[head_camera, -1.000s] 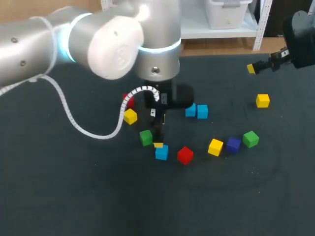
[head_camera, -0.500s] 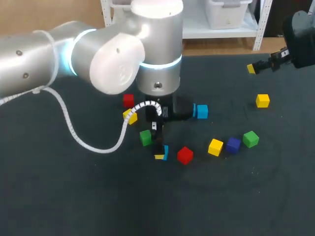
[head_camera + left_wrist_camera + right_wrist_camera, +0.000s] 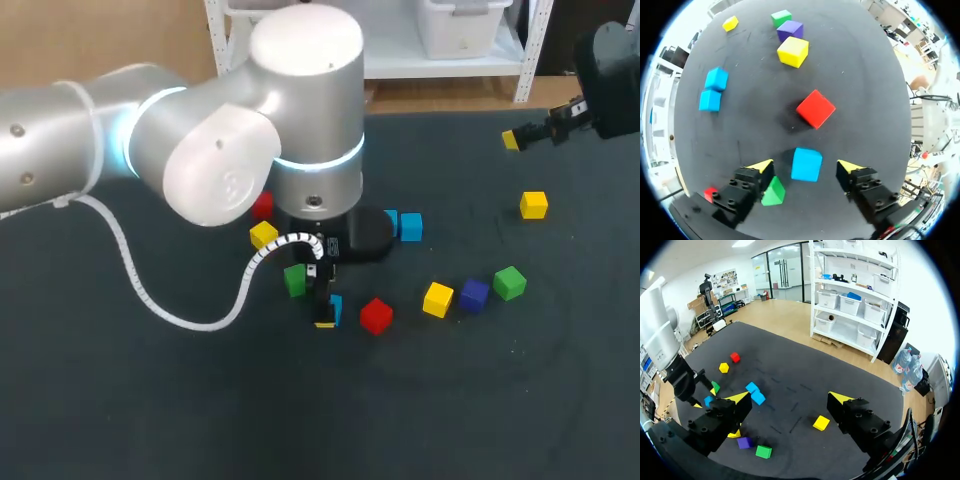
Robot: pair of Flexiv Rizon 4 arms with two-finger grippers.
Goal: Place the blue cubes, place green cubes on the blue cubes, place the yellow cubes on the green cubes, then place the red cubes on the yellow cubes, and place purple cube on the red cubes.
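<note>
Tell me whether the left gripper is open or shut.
Open: the left gripper straddles a blue cube, gaps showing either side.

Bright overhead light, soft short shadows

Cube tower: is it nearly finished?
Not yet. No cube in view sits on another; all lie on the table. The left gripper stands open around one blue cube. Green, yellow, red and purple stacking is all left.
</note>
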